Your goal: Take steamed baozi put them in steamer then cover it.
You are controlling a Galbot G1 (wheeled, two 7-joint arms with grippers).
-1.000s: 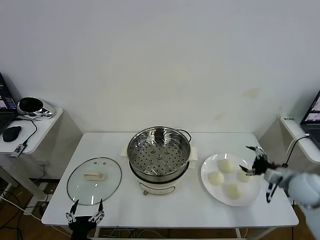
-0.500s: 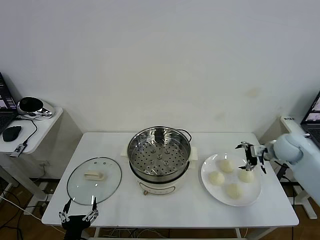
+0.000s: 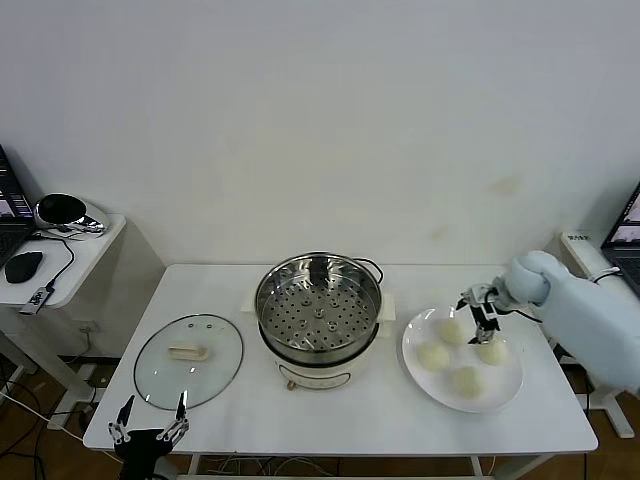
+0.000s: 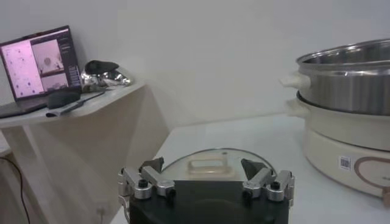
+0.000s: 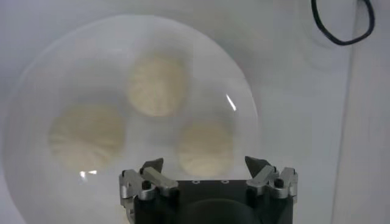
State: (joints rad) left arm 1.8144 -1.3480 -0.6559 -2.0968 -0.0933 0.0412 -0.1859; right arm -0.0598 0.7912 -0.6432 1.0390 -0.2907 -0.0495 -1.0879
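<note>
The left pincer (image 3: 148,436) waits open and empty off the bench's (image 3: 380,415) front-left corner. At centre the steamer (image 3: 318,305) stands uncovered. The first pickup is in hand: the right pincer (image 3: 479,311), open and empty, hovers over four baozi (image 3: 452,330) near the right edge; it must descend and close.

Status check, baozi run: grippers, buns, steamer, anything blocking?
Right gripper open above the plate, holding nothing. Left gripper open, parked at the table's near edge. Four baozi on plate; steamer uncovered, empty. Nothing blocking.
</note>
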